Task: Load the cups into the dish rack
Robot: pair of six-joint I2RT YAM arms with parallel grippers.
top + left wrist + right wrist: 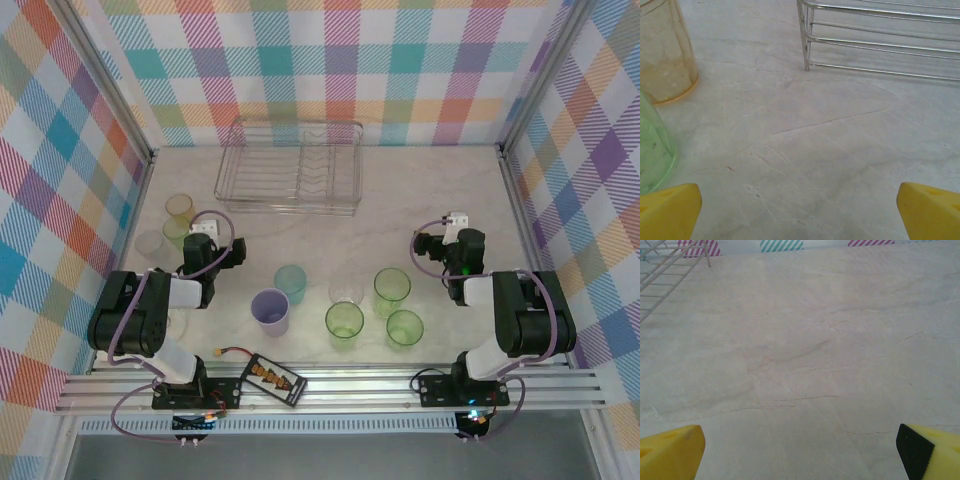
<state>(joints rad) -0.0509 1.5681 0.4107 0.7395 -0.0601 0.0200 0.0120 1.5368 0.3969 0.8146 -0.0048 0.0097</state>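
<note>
- Plaid walls [340, 70] close three sides of a pale marble surface [420, 200].
- At the left, the left arm [150, 310] is folded, elbow back, its wrist low and aimed at the far wall.
- Its left fingers [670, 212] are spread wide and hold nothing.
- At the right, the right arm [510, 320] is folded the same way, and the right fingers [670, 447] are wide apart and empty.
- The rack [290, 165] sits far-middle by the back wall.
- Six cups [344, 322] stand between the arms, and three more cluster at far left.
- Of those, an orange cup [665, 55] and a green cup [652, 145] stand close ahead-left of the left fingers.
- Bare surface runs from the left fingers to the rack's near corner.
- A wider bare stretch lies ahead of the right fingers, with the rack off to their left.
- A black box [273, 378] lies at the near edge.
</note>
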